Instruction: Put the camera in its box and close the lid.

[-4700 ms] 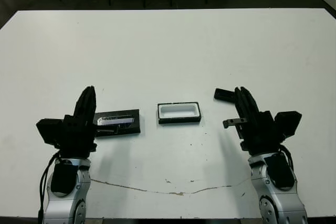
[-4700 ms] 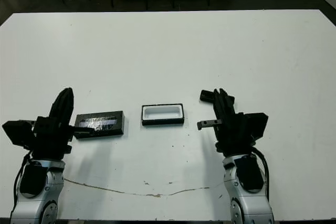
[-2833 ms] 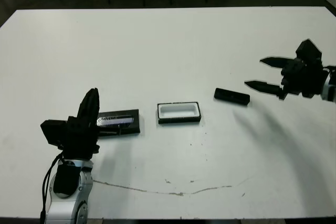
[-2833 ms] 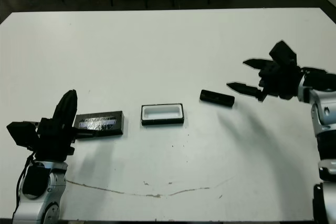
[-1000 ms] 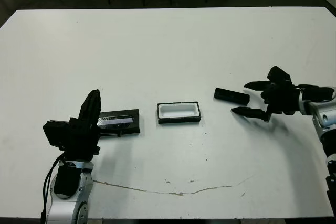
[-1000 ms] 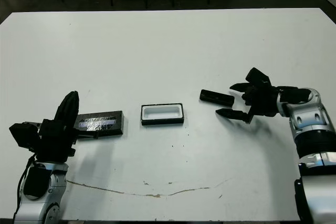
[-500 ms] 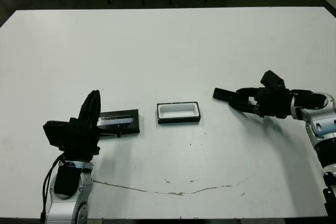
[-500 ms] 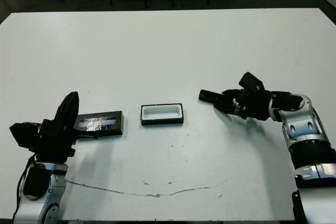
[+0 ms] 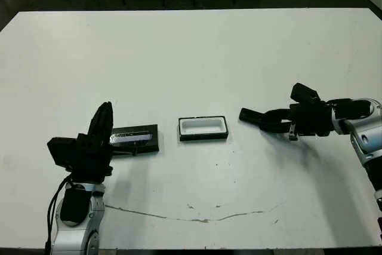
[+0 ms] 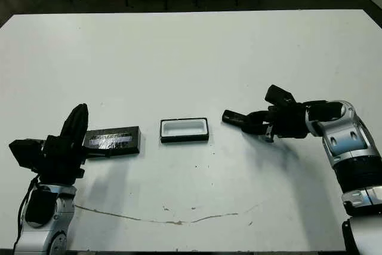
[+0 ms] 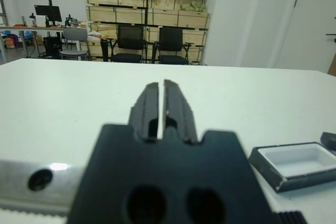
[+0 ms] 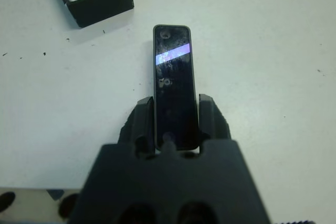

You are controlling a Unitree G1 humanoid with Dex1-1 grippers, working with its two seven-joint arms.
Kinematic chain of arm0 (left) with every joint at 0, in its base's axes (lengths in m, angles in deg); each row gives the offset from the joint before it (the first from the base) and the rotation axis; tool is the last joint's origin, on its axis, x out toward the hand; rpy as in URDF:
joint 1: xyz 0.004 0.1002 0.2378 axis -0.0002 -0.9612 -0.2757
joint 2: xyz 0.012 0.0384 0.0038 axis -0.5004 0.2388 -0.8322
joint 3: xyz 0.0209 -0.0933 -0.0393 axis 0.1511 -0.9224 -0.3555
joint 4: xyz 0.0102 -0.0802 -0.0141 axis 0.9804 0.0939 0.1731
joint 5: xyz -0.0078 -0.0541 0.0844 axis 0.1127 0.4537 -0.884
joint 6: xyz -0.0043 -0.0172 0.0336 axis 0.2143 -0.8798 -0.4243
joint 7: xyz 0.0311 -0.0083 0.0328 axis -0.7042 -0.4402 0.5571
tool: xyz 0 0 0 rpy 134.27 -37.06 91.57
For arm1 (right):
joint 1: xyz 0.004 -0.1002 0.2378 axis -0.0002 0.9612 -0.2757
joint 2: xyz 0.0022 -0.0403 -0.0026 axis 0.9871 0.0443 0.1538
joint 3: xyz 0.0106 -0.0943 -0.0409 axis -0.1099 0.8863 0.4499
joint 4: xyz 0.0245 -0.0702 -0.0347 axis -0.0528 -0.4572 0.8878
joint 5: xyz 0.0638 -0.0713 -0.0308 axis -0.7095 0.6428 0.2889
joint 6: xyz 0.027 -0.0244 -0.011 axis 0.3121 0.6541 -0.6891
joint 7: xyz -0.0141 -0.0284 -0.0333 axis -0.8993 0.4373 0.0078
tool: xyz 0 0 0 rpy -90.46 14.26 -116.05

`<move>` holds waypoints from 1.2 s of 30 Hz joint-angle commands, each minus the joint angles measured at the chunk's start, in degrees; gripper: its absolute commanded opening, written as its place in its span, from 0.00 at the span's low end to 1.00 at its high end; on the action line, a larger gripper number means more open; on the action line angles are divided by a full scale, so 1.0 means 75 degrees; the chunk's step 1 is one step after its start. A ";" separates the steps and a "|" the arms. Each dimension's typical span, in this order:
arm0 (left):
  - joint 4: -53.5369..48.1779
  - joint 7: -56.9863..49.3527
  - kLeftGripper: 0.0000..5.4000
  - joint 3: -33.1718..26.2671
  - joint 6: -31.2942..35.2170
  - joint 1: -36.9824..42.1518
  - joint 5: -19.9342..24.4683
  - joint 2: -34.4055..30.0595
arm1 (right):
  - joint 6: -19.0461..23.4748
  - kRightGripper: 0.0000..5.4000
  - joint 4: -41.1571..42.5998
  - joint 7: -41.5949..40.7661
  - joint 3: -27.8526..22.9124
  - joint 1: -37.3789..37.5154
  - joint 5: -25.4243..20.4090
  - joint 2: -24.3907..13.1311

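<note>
Right hand [image 12: 174, 124] clamped on camera [image 12: 173, 77], just right of open box [image 9: 203, 128], bare counter [image 9: 197, 58] all around. Lid [image 9: 135, 138] left of box; left hand [image 11: 161, 103] pinched shut, empty.

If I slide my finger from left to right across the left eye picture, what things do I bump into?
Left gripper → lid → box → camera → right gripper, which is shut on the camera.

Right pincer [image 9: 270, 120] grips camera [image 9: 253, 116] beside box [image 9: 203, 128].
</note>
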 commanded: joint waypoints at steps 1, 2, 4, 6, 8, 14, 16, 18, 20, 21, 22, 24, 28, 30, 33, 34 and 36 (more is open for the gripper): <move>0.0036 -0.0018 0.00 -0.0017 0.0150 -0.0208 0.0000 -0.0062 | 0.0032 0.13 0.0012 0.0195 -0.0198 0.0508 -0.0171 0.0093; 0.0049 -0.0010 0.00 -0.0017 0.0133 -0.0203 -0.0007 -0.0069 | 0.0021 0.13 0.0131 0.0343 -0.0369 0.0565 -0.0297 0.0146; 0.0053 0.0004 0.00 -0.0020 0.0127 -0.0199 0.0016 -0.0072 | -0.0236 0.13 0.0257 0.0417 -0.0802 0.0589 -0.0757 0.0319; 0.0083 0.0032 0.00 -0.0028 0.0087 -0.0184 0.0011 -0.0097 | -0.0011 0.13 0.0532 0.0386 -0.1074 0.0513 -0.1146 0.0385; 0.0103 0.0043 0.00 -0.0035 0.0088 -0.0174 0.0024 -0.0099 | 0.0176 0.13 0.0910 0.0303 -0.1195 0.0396 -0.1394 0.0363; 0.0047 -0.0053 0.00 0.0072 0.0118 -0.0216 -0.0142 -0.0046 | 0.1050 0.13 0.1535 -0.0224 -0.0905 -0.0448 -0.1626 0.0143; 0.0076 -0.0076 0.00 0.0131 0.0059 -0.0219 -0.0202 -0.0024 | 0.0998 0.13 0.1556 -0.0284 -0.0694 -0.0681 -0.1426 0.0109; 0.0106 -0.0093 0.00 0.0174 0.0014 -0.0223 -0.0210 0.0000 | 0.0801 0.13 0.1396 -0.0484 -0.0445 -0.0904 -0.1284 0.0160; 0.0082 -0.0124 0.00 0.0206 0.0027 -0.0243 -0.0220 0.0011 | 0.0590 0.13 0.1210 -0.0722 -0.0200 -0.1098 -0.1178 0.0259; 0.0064 -0.0139 0.00 0.0213 0.0047 -0.0248 -0.0223 0.0008 | 0.0652 0.13 0.1144 -0.0849 -0.0001 -0.1240 -0.1064 0.0274; 0.0073 -0.0142 0.00 0.0214 0.0024 -0.0251 -0.0233 0.0003 | 0.0587 0.13 0.1128 -0.0946 0.0204 -0.1361 -0.0913 0.0292; 0.0080 -0.0142 0.00 0.0214 0.0010 -0.0268 -0.0214 0.0008 | 0.0527 0.13 0.1082 -0.1196 0.0615 -0.1620 -0.0638 0.0361; 0.0035 -0.0196 0.00 0.0260 0.0064 -0.0328 -0.0187 0.0071 | 0.0132 0.13 0.1265 -0.1262 0.1412 -0.1965 0.0217 0.0463; 0.0043 -0.0212 0.00 0.0283 0.0044 -0.0343 -0.0208 0.0074 | 0.0117 0.13 0.1401 -0.1268 0.1773 -0.2085 0.0610 0.0547; 0.0061 -0.0232 0.00 0.0292 0.0003 -0.0354 -0.0266 0.0045 | 0.0152 0.13 0.1471 -0.1386 0.2263 -0.2259 0.1043 0.0753; 0.0074 -0.0234 0.00 0.0294 -0.0022 -0.0361 -0.0265 0.0044 | 0.0165 0.13 0.1460 -0.1418 0.2391 -0.2312 0.1161 0.0815; 0.0112 -0.0245 0.00 0.0295 -0.0076 -0.0374 -0.0266 0.0044 | 0.0235 0.13 0.1406 -0.1478 0.2592 -0.2406 0.1357 0.0926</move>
